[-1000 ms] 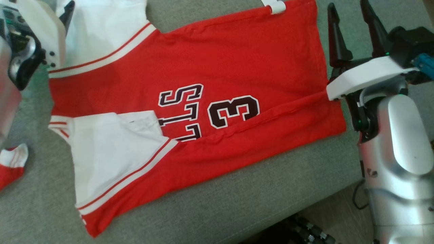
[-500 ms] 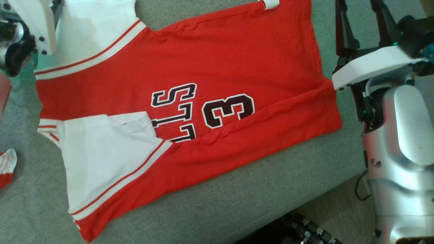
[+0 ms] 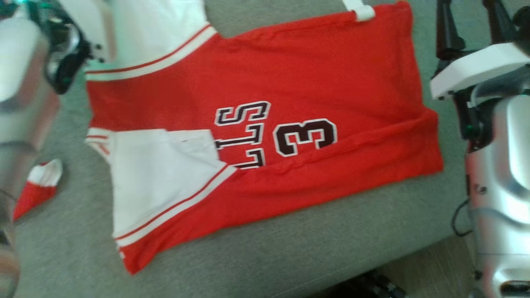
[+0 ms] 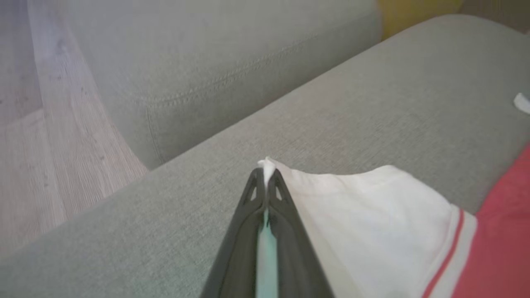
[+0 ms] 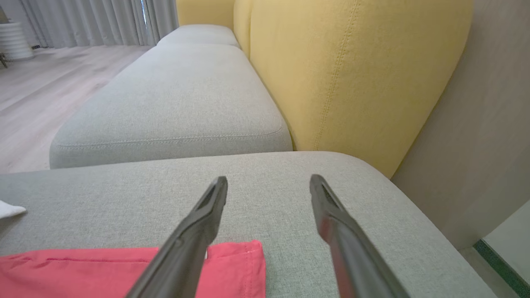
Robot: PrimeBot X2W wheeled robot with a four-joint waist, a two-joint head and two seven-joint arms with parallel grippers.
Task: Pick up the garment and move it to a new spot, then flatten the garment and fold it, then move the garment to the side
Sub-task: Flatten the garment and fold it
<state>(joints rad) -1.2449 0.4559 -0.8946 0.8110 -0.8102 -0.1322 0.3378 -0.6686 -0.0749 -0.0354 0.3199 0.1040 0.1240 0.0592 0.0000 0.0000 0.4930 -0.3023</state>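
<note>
Red jersey (image 3: 314, 70) lies flat across the sofa seat (image 3: 310, 252), your left gripper (image 4: 267, 176) pinched tight on its white sleeve tip (image 4: 270, 162), right gripper (image 5: 269, 182) wide open and empty over the far hem corner (image 5: 248, 254); clamp that corner before lifting, keeping both ends level.

I see a big grey sofa (image 5: 174, 103) in front of me. Its back cushion (image 5: 352, 74) is yellow. The floor (image 5: 37, 82) is pale wood. Long grey curtains (image 5: 95, 20) hang far off. A plain wall (image 5: 488, 124) stands beside the yellow cushion.
</note>
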